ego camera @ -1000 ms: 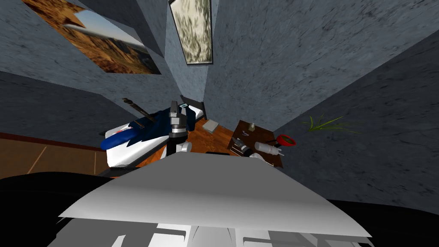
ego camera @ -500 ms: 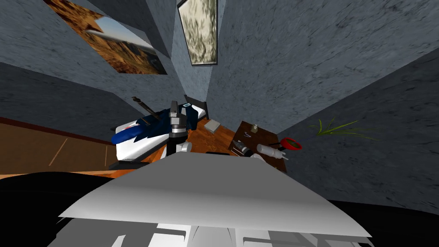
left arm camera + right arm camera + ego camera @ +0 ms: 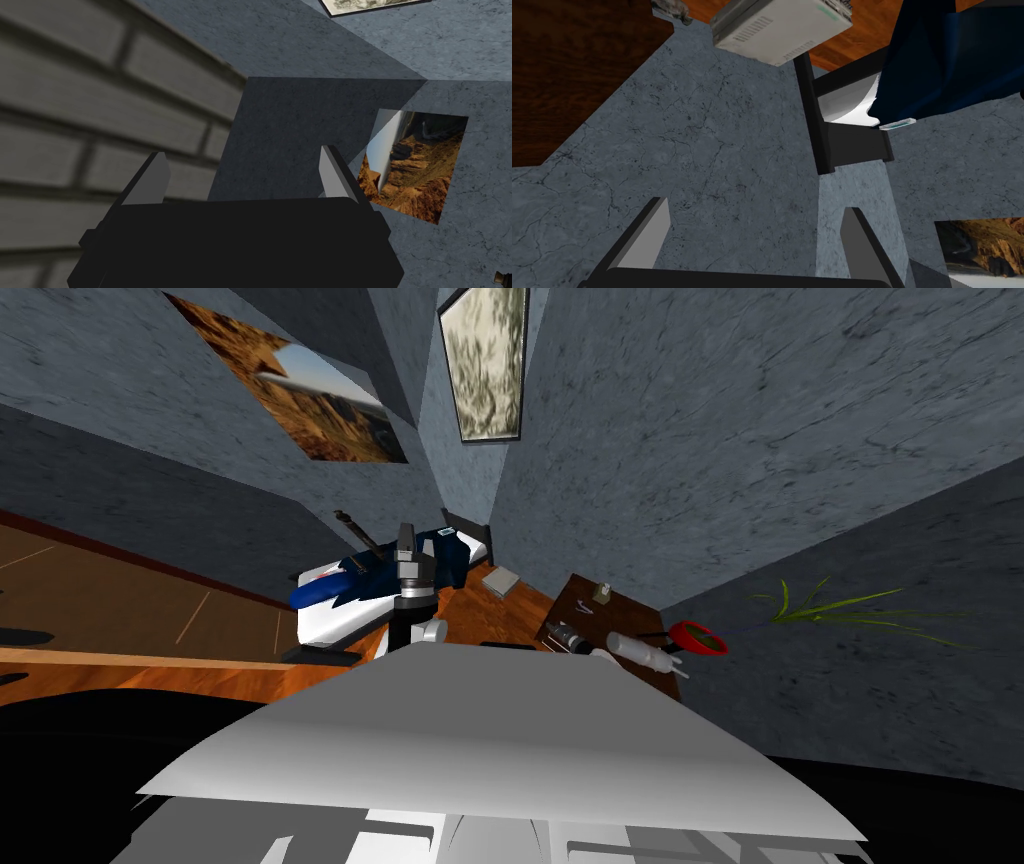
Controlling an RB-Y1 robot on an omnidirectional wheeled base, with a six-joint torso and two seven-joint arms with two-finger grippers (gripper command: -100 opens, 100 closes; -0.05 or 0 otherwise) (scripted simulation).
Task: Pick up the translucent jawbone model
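While both claws are gaping wide and holding nothing, the right claw (image 3: 755,205) is pointing towards a grey wall, with a grey box (image 3: 782,25) lying on the floor between the bed (image 3: 857,142) and the dark worktop (image 3: 577,75). Well ahead of that claw, the jawbone model (image 3: 672,11) is sitting small at the worktop's edge. The left claw (image 3: 243,151) is pointing upward beside the bed.

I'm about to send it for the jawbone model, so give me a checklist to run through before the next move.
1. Left gripper open and empty: ok.
2. Right gripper open and empty: ok.
3. Jawbone model spotted: cannot tell; the things on the table are too small to name.
4. Gripper at the table: not ok; the right one aims past its corner at a grey wall.
5. Way to the table: cannot tell; a box lies on the floor between bed and table.
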